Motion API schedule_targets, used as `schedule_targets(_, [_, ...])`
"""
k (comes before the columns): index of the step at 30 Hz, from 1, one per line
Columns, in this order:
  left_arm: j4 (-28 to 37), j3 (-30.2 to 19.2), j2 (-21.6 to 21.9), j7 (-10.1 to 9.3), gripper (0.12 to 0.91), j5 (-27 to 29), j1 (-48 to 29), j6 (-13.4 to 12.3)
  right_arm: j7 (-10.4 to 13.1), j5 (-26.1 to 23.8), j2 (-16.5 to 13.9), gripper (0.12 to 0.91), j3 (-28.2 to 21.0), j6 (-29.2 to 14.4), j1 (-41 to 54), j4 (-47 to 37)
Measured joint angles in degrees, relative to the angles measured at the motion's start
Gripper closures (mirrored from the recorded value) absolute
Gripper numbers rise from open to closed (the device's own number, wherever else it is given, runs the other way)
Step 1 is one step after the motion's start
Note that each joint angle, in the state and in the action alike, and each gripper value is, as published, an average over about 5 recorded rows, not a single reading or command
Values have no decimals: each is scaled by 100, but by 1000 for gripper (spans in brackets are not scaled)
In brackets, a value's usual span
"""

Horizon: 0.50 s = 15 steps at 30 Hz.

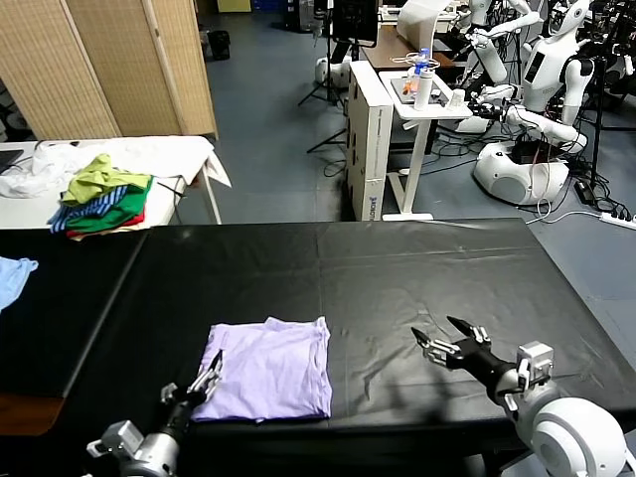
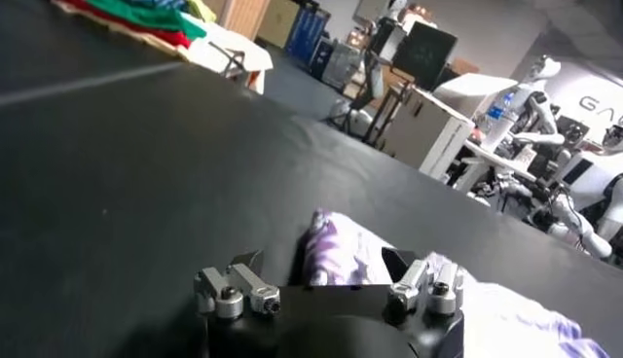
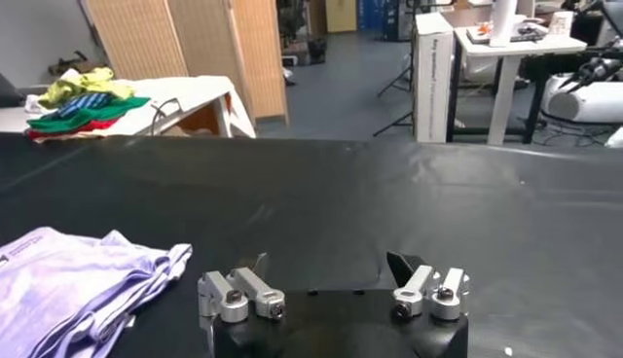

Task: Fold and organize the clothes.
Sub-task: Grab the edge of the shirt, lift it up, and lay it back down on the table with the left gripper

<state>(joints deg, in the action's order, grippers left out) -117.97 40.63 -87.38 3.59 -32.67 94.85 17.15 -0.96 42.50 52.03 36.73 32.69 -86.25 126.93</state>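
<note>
While the folded lavender T-shirt (image 1: pixel 270 370) lies flat near the front edge of the black table (image 1: pixel 397 268), the left gripper (image 1: pixel 207 379) sits wide open and empty at its front-left corner, and the right gripper (image 1: pixel 441 341), likewise spread and empty, hovers well apart to the right.

A black table (image 1: pixel 397 268) carries a folded lavender T-shirt (image 1: pixel 270 368), which lies flat near the table's front edge. A light blue cloth (image 1: pixel 12 276) lies well to the left of the T-shirt, at the table's left edge.
</note>
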Motion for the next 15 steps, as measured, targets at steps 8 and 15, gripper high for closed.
schedule_targets(8, [83,53,7,-6,341,-477,-27,84,-5,-20,24,118,19,-1,-20,11])
schedule_targets(15, [79,83,-9,-102,760,-787,-50,222,-6,-44,57,118,-7,-1,12,2])
